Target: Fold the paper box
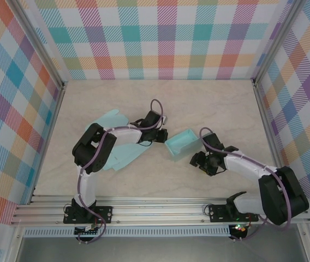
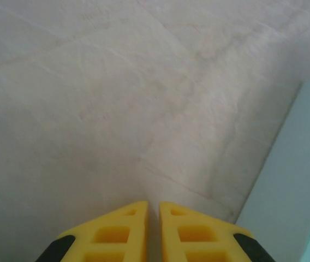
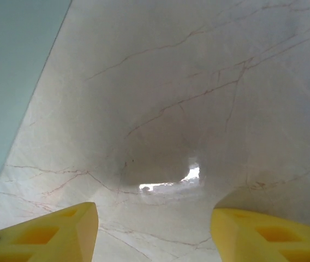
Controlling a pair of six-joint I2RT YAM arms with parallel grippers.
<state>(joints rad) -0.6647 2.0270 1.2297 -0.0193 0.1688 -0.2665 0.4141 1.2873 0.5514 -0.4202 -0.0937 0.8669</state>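
Observation:
The teal paper box (image 1: 181,143) stands mid-table as an open tray with raised walls. My left gripper (image 1: 161,135) sits just left of it, low over the table. In the left wrist view its yellow fingers (image 2: 127,229) are shut with nothing between them, and the box's teal side (image 2: 302,180) shows at the right edge. My right gripper (image 1: 196,159) hangs off the box's near right corner. In the right wrist view it is open (image 3: 154,210) over bare table, with teal paper (image 3: 13,71) at upper left.
A flat teal paper sheet (image 1: 117,150) lies under the left arm, left of the box. Plaid walls (image 1: 160,38) enclose the table on three sides. A metal rail (image 1: 160,210) runs along the near edge.

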